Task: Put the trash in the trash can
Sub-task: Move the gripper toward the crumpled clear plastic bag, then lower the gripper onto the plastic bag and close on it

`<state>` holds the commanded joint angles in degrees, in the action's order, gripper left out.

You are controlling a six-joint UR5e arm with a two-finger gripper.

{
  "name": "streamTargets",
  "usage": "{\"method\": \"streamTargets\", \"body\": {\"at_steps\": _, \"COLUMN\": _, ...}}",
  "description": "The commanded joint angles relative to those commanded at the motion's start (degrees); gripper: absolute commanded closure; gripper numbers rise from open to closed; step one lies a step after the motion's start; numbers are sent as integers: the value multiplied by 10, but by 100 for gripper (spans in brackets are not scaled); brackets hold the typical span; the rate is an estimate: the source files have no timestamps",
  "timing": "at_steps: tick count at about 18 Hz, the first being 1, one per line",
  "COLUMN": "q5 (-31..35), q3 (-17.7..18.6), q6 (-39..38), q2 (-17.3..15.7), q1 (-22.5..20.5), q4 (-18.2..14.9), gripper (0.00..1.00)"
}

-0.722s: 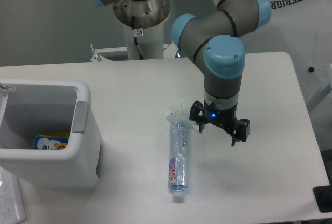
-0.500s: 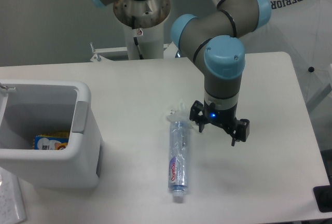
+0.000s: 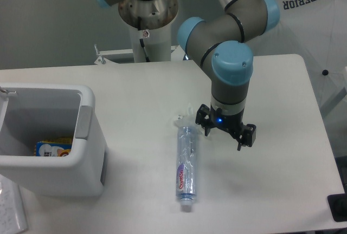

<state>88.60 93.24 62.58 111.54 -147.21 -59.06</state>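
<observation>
— Gripper state: how wide is it spread, and is anything held?

— Its two fingers are seen set well apart, one near the bottle's upper end and one out to the right, so it is taken as open. Nothing is held between them, and no contact with the bottle can be made out; the near finger is just beside the bottle's upper part, above the table.

— Where is the trash found?

— The bottle is lying flat on the table, roughly lengthwise toward the camera, its pale cap at the near end. A small crumpled clear scrap is seen at the far end of the bottle, touching or almost touching it; which cannot be told. Both are to the left of the gripper.

— And the trash can?

— The white bin is placed at the left edge of the table, well apart from the bottle, with its grey handle turned toward the bottle. A yellow-and-blue packet is seen inside, at the bottom.

— What room is left for moving?

— Bare tabletop is seen between bin and bottle, and more to the right of the gripper as far as the table's right edge. The bottle's cap is near the front edge. The robot's base column is behind the table's far edge.
</observation>
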Motion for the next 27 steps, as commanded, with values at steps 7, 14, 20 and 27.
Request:
{"method": "streamTargets", "body": {"at_steps": 7, "q5": 4, "q3": 69, "q6": 32, "q2": -35, "q1": -4, "q4": 0, "gripper": 0}}
{"method": "streamTargets", "body": {"at_steps": 14, "q5": 11, "q3": 142, "q6": 67, "q2": -75, "q1": 2, "q4": 1, "gripper": 0}}
{"method": "streamTargets", "body": {"at_steps": 20, "q5": 12, "q3": 164, "q6": 62, "q2": -71, "q1": 3, "q4": 1, "gripper": 0}}
{"method": "streamTargets", "body": {"at_steps": 27, "q5": 69, "q3": 191, "q6": 33, "q2": -58, "q1": 10, "q4": 73, "gripper": 0}}
